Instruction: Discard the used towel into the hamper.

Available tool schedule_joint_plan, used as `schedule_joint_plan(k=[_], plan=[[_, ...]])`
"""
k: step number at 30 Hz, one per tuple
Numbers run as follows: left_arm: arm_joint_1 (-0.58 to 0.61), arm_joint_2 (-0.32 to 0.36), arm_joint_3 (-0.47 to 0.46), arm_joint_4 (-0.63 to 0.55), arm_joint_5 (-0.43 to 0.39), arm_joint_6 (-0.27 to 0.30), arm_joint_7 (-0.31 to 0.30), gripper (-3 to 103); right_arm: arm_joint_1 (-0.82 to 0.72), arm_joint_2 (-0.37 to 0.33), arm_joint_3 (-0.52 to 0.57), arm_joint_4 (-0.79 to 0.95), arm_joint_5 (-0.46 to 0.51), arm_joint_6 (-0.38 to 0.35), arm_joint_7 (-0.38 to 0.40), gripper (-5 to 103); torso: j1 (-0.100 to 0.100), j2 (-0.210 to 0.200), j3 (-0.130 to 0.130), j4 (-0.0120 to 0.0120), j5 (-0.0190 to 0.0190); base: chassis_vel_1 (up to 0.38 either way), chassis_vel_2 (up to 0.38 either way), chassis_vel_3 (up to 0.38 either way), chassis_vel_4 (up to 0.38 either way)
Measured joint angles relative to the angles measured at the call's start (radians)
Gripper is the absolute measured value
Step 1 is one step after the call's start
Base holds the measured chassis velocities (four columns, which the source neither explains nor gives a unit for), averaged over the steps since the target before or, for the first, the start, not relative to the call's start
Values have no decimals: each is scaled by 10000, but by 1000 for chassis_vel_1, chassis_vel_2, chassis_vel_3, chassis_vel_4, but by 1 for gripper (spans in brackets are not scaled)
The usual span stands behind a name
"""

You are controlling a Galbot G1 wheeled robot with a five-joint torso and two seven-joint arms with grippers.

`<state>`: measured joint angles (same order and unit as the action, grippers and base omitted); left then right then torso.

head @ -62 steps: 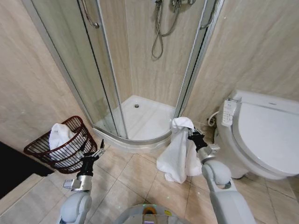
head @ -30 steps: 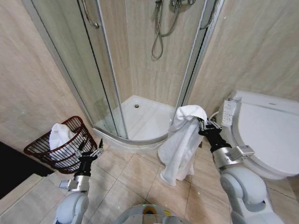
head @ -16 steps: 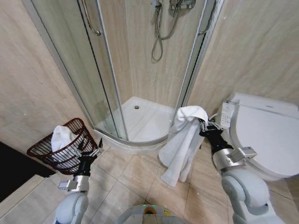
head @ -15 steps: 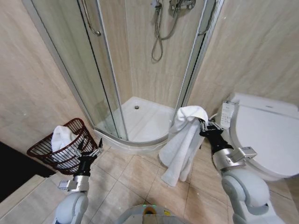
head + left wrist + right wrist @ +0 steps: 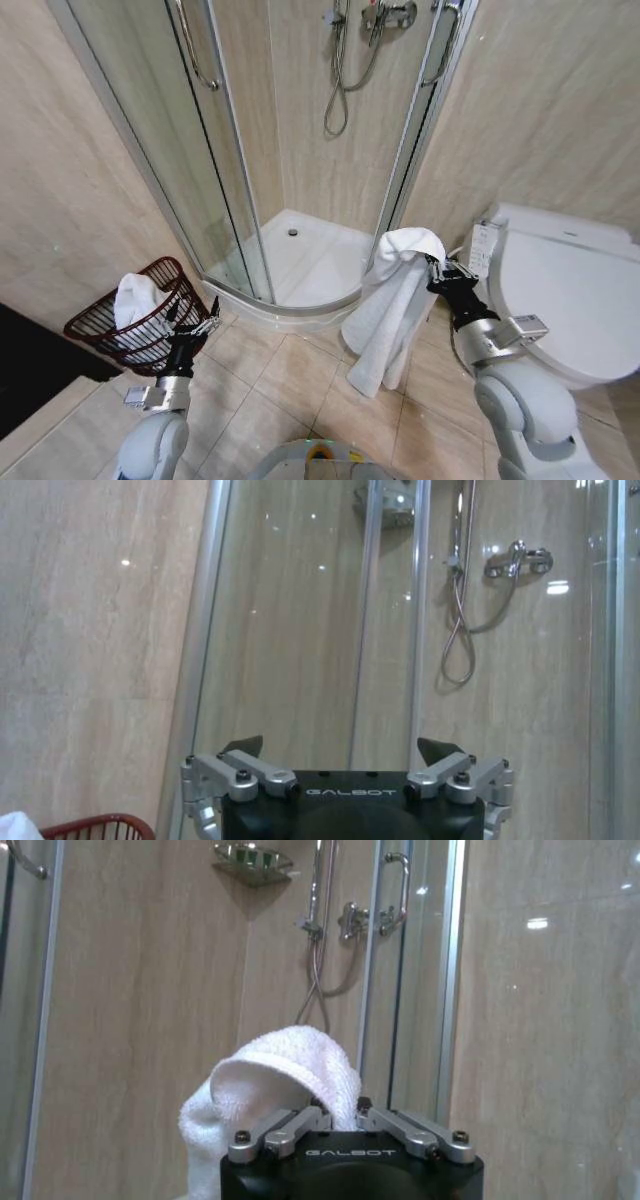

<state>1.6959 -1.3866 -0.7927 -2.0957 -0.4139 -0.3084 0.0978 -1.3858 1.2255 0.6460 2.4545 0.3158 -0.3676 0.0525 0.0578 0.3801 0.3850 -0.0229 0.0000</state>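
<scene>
A white used towel [image 5: 388, 305] hangs from my right gripper [image 5: 432, 272], which is shut on its top fold; the cloth drapes down clear of the tiled floor, in front of the shower's edge. In the right wrist view the towel [image 5: 280, 1084] bulges above the closed fingers [image 5: 290, 1129]. The hamper [image 5: 135, 318], a dark red-brown wire basket, stands tilted at the left by the wall with a white cloth [image 5: 135, 298] inside it. My left gripper [image 5: 192, 325] stands open just right of the hamper, with its fingertips [image 5: 243, 745] spread and nothing between them.
A glass corner shower [image 5: 300, 170] with a raised white tray [image 5: 300, 255] fills the middle. A white toilet [image 5: 565, 300] with a side control panel [image 5: 480, 250] stands at the right, close to my right arm. Tiled floor [image 5: 290, 375] lies between the hamper and the towel.
My right gripper has lifted the towel up and to the right, so its lower end has come off the floor. The camera has tilted slightly, shifting the scene. The left gripper has stayed put.
</scene>
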Motion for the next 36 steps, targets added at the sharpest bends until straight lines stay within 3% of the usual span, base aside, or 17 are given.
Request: schedule_joint_plan(k=[36], plan=[[8,-28,-12,10,12,-75,57,100,-52,36,80,47,12,94,2,8,615,1516,903,0,0,0,0,0,0]])
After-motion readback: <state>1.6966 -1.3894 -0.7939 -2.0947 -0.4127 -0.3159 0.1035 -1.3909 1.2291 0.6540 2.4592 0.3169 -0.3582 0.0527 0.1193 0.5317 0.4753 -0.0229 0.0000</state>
